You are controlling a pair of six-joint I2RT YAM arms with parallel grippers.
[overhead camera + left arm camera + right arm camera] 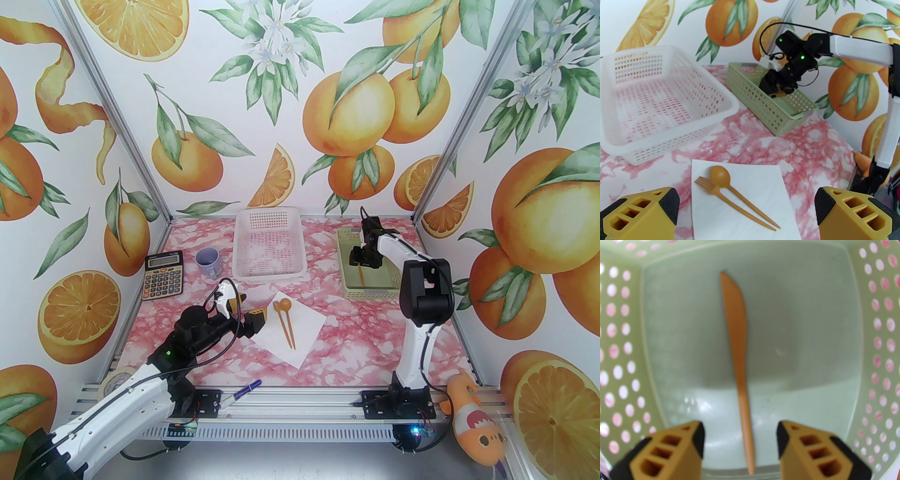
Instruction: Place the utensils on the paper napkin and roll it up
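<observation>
a blue pen (244, 389) lies on the rail at the near edge, between the arm bases. just past it the left gripper (747, 208) hangs low by the left edge of the paper napkin (309, 323), its claw spread wide and holding nothing. the napkin sits cornerwise on the pink marbled table (365, 337). on it the fork (738, 207) and spoon (720, 176) lie side by side, the fork's tines against the spoon's bowl, handles pointing toward the near side. farther back on the left stand a calculator (163, 276) and a lilac cup (208, 262), with a white basket (269, 243) mid-table. at the far right the right gripper (740, 439) is down inside a green basket (347, 281), claw about half open, one finger either side of the handle of an orange-brown knife (737, 345) lying flat on the basket floor, apart from it and gripping nothing
</observation>
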